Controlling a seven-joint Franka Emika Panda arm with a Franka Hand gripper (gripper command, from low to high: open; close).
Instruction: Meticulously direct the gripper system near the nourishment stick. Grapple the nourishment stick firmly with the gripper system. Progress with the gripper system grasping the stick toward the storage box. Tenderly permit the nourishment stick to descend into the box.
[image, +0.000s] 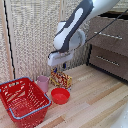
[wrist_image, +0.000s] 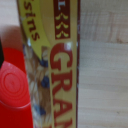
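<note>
The nourishment stick (image: 61, 79) is a yellow-orange packet with red and white print, standing on the wooden table between a pink cup and a red bowl. The white arm's pale head and my gripper (image: 61, 69) hang right over the packet's top, and the short dark fingers reach its upper edge. In the wrist view the packet (wrist_image: 57, 65) fills the middle of the picture, very close. The jaws are open, not closed on it. The red mesh basket (image: 15, 90) with its blue-grey rim stands at the exterior view's lower left, apart from the gripper.
A pink cup (image: 43, 82) stands just beside the packet, on the basket's side. A small red bowl (image: 60, 95) lies in front of the packet and also shows in the wrist view (wrist_image: 12, 87). A dark drawer cabinet (image: 111, 45) stands at the exterior view's right.
</note>
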